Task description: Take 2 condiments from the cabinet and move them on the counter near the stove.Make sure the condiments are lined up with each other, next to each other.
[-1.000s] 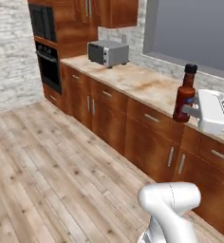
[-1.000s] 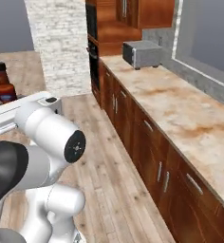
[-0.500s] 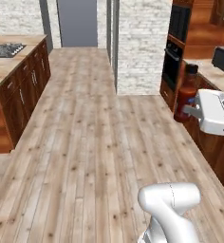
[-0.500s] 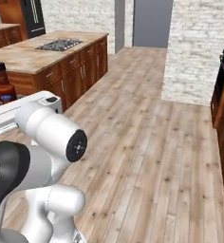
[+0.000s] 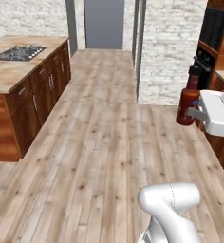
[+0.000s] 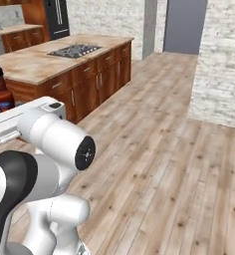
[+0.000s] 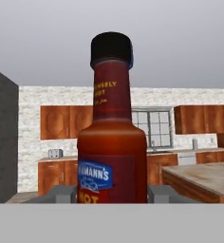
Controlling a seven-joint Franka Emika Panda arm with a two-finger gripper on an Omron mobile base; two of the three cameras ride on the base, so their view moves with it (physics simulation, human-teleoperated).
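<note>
Sauce bottle (image 7: 112,137) rides upright in the gripper (image 5: 193,113), jaws clamped on its lower body so it stays level above the wooden floor. Placement target, judging by the task, is the marbled counter (image 6: 37,64) beside the stove (image 6: 72,50), far corner.

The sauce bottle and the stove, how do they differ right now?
The sauce bottle is tall, slim and dark red with a black cap; the stove is flat, black and low. The bottle stands upright between the fingers of the gripper, off any surface; the stove sits flush in the counter.
</note>
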